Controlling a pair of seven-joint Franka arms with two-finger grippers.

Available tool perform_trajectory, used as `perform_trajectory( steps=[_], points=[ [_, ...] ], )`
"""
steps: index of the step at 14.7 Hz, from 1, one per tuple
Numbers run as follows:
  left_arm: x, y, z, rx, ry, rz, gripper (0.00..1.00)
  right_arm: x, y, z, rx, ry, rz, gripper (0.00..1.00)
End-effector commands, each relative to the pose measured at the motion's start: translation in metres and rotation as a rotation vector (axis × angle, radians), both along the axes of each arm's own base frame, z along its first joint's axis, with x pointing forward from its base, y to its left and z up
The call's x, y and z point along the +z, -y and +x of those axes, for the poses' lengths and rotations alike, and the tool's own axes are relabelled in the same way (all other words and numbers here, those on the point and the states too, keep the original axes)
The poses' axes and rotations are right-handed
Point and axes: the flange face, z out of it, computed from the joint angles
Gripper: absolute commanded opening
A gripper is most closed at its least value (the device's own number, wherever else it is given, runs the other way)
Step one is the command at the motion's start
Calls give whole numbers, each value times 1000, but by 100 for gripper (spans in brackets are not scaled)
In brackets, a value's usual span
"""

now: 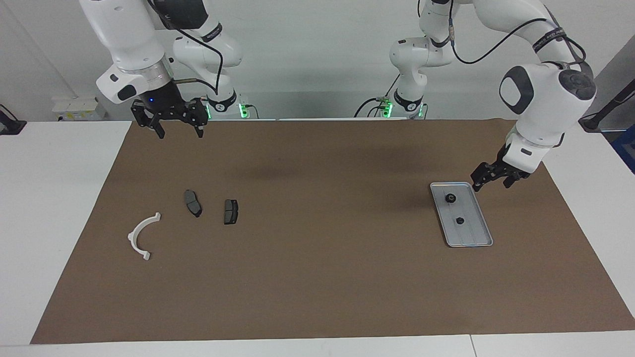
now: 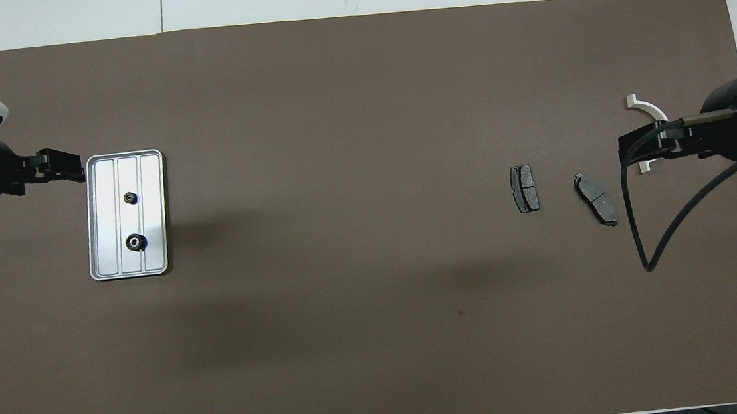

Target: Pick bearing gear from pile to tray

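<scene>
The silver tray [image 1: 472,236] [image 2: 156,255] lies on the brown mat toward the left arm's end. Two small black bearing gears rest in it, one [image 1: 450,198] [image 2: 130,198] nearer to the robots than the other [image 1: 460,220] [image 2: 135,241]. My left gripper [image 1: 491,182] [image 2: 69,173] hangs open and empty over the mat just off the tray's corner. What is left of the pile lies toward the right arm's end: a white half-ring bracket [image 1: 141,235] [image 2: 648,109] and two dark brake pads [image 1: 193,203] [image 1: 230,211]. My right gripper [image 1: 179,133] [image 2: 627,148] waits open above the mat's edge.
The brown mat [image 1: 317,258] covers most of the white table [image 1: 54,198]. In the overhead view the right gripper and its black cable [image 2: 638,237] cover part of the bracket. The pads [image 2: 524,188] [image 2: 596,199] lie side by side, apart from each other.
</scene>
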Motion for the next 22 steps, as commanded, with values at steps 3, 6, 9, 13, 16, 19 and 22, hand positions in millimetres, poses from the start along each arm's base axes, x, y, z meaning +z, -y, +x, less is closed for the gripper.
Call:
perform_trajectory(
  steps=[3, 6, 9, 13, 16, 19, 22],
  points=[
    [35, -1, -15, 10, -22, -11, 100, 3, 1, -4, -12, 1, 0, 100],
    [64, 7, -35, -5, -25, -12, 100, 4, 1, -4, -14, 4, 3, 100],
    [72, 11, -44, -11, -47, -13, 100, 5, 1, -4, -15, 4, 3, 100],
    [95, 4, -47, -6, -103, -12, 100, 5, 1, -4, -15, 6, 3, 100],
    [96, 7, -47, -11, -109, -9, 100, 5, 1, -4, -15, 4, 3, 100],
    [95, 9, -49, -17, -123, -9, 100, 5, 1, -4, -15, 4, 3, 100],
    [94, 10, -49, -20, -126, -10, 100, 5, 1, -4, -15, 6, 3, 100]
  ],
)
